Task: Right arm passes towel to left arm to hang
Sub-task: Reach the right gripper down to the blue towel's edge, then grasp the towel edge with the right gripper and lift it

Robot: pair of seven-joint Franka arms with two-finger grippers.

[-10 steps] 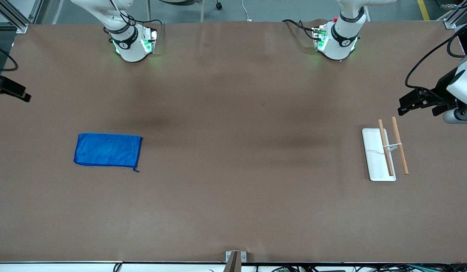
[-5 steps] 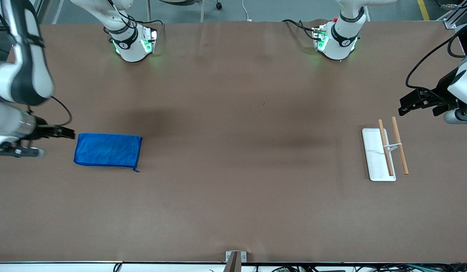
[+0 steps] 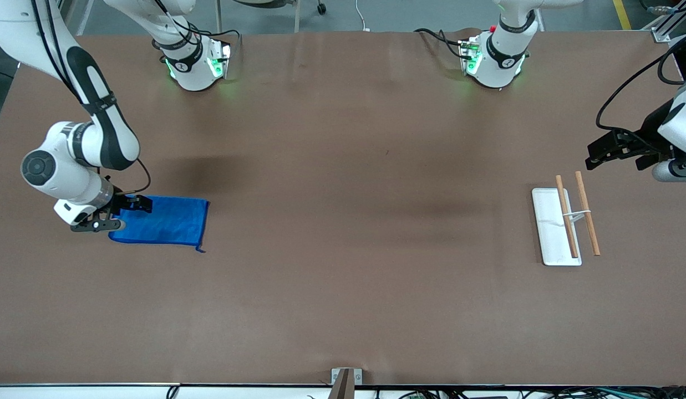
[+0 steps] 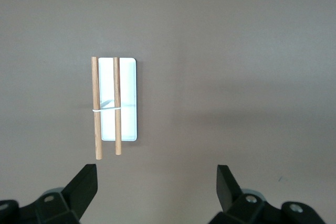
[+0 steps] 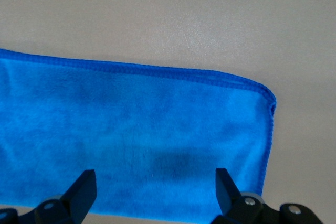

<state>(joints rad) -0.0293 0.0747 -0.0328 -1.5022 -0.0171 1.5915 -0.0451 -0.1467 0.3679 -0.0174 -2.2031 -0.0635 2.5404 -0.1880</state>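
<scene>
The bright blue towel point(image 3: 168, 221) lies flat on the brown table toward the right arm's end, its thread tail at the corner nearer the front camera. My right gripper point(image 3: 136, 203) is open over the towel's outer end, empty. In the right wrist view the towel point(image 5: 131, 129) fills the space between the spread fingers point(image 5: 83, 186) of the right gripper point(image 5: 155, 188). My left gripper point(image 3: 596, 155) waits open and empty above the table at the left arm's end. In the left wrist view the left gripper point(image 4: 156, 188) holds nothing.
A white flat base point(image 3: 549, 235) carrying two wooden rods point(image 3: 587, 213) joined by a white clip sits near the left arm's end; it also shows in the left wrist view point(image 4: 128, 98). A metal bracket point(image 3: 343, 379) sits at the table's near edge.
My right arm has swung in from the table's end and brought its open gripper over the towel's outer end. The towel and the left arm have not moved.
</scene>
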